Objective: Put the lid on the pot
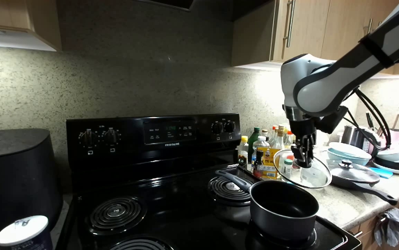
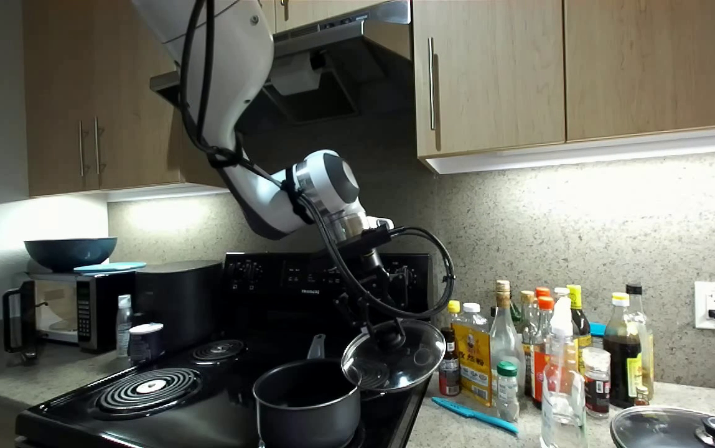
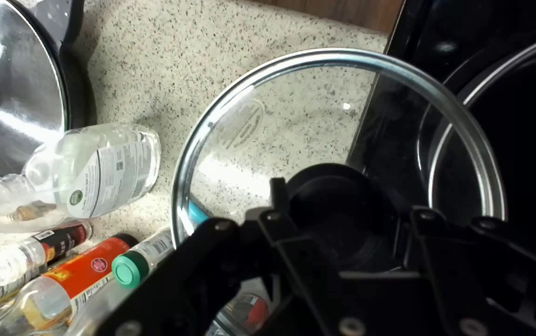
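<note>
My pincer [image 1: 305,161] is clamped on the dark knob [image 3: 326,186]; glass lid [image 2: 397,364] hangs tilted in the air. Saucepan [image 1: 284,225] on the stove [image 1: 182,208], lower and further left than the lid in both exterior views; part of its rim [image 3: 436,158] shows through the lid in the wrist view. My call: carry across, level, then lower.

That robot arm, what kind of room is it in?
It looks like a kitchen, probably in someone's home. You can tell from the black stove, the dark pot sitting on it, and the microwave in an exterior view.
</note>
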